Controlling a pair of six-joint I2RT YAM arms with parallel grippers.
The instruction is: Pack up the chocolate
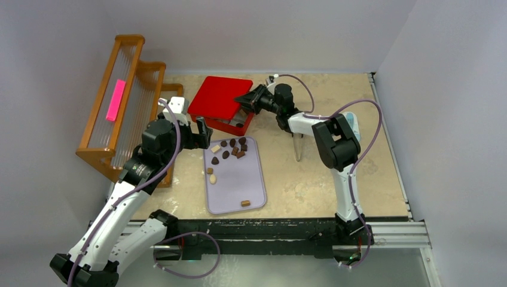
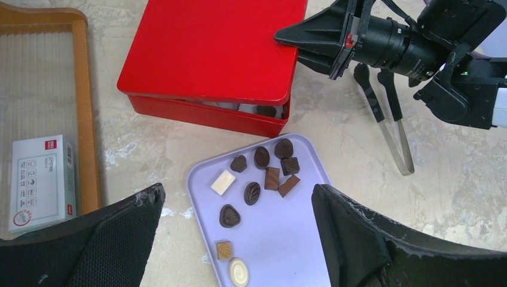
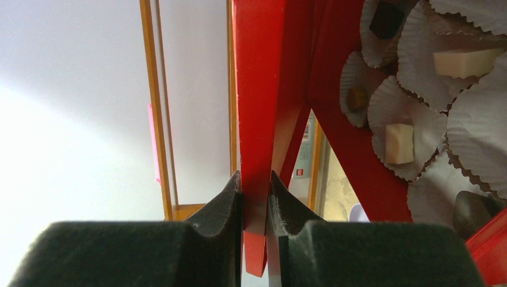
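Several chocolate pieces [image 1: 232, 148], dark brown, light brown and cream, lie on a lavender tray [image 1: 239, 179]; they also show in the left wrist view [image 2: 263, 173]. My left gripper [image 2: 237, 194] is open and empty above the tray's far end. My right gripper [image 3: 256, 179] is shut on the edge of the red box lid [image 3: 257, 89], holding it lifted at the right side over the red box [image 2: 203, 113]. Inside, white paper cups [image 3: 418, 107] hold a few pieces, such as a cream one [image 3: 399, 143]. From above, the right gripper [image 1: 246, 100] is at the lid's right edge [image 1: 218, 97].
Black-handled tongs [image 1: 297, 146] lie on the table right of the tray, under the right arm. A wooden rack [image 1: 128, 101] with a pink strip [image 1: 116, 100] stands at the left, and a small white carton [image 2: 39, 182] sits on it.
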